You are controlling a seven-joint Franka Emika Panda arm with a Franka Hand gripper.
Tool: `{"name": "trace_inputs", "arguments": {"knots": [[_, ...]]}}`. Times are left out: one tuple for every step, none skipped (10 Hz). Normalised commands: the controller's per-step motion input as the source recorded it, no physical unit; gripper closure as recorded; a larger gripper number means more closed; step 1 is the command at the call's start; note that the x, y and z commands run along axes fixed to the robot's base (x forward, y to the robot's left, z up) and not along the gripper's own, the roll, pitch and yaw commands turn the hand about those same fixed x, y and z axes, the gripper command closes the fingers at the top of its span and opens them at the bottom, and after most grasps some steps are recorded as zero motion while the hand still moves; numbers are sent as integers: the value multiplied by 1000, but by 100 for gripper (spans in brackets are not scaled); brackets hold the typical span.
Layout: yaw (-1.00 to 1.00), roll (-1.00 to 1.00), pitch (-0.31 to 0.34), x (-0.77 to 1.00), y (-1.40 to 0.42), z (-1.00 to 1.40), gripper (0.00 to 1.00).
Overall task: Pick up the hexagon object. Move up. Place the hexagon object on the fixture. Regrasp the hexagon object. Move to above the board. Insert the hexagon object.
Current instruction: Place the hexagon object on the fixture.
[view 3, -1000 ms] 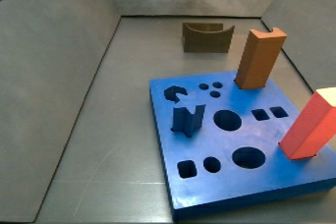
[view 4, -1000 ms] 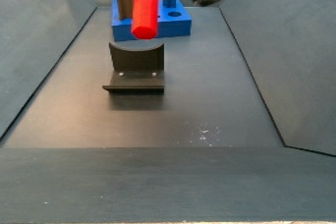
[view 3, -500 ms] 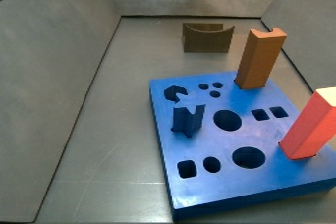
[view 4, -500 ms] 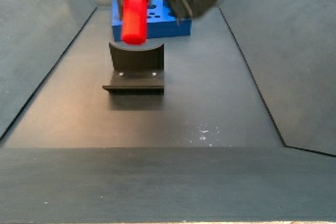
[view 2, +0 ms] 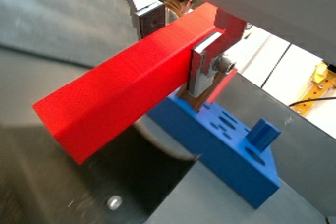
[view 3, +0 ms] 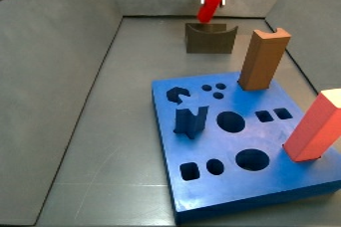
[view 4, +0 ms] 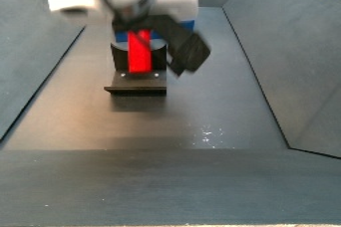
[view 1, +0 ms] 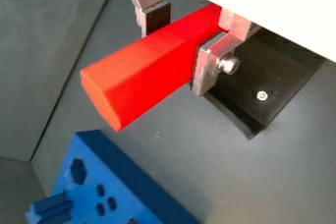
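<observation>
We read this as the placing step, with pick-up and lift already done: our two-finger gripper (view 1: 184,33) is pinching the slim bright red hexagonal bar (view 1: 147,66) near its middle, its flat silver fingers (view 1: 213,56) pressed on opposite faces, as both wrist views show. In a side view the bar (view 3: 208,4) hangs tilted just above the small dark olive-grey notched fixture (view 3: 209,38), which sits at about twelve o'clock on the floor; whether its lower end already touches the notch we cannot tell. The opposite side view shows the bar (view 4: 139,52) in front of the fixture (view 4: 138,80), partly behind the blurred gripper (view 4: 144,34). Left, as we judge it: seat the bar in the fixture, let go, regrasp, carry it above the large thick blue slab with cut-out holes (view 3: 240,186) at about four o'clock, and insert it. On that board stand a brown rectangular block (view 3: 264,58) and a salmon-red rectangular block (view 3: 317,124), both clear of the gripper.
</observation>
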Motion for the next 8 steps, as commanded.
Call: {"name": "trace_inputs", "arguments": {"knots": [[-241, -192, 61, 176, 116, -1000, 100], [-227, -173, 17, 169, 121, -989, 100], [-211, -168, -5, 152, 105, -868, 100], [-171, -151, -39, 122, 95, -657, 100], [-128, -129, -68, 84, 137, -566, 100], [-98, -123, -80, 76, 155, -534, 100], [-77, -122, -81, 76, 159, -529, 100], [-49, -121, -81, 76, 159, -528, 100]]}}
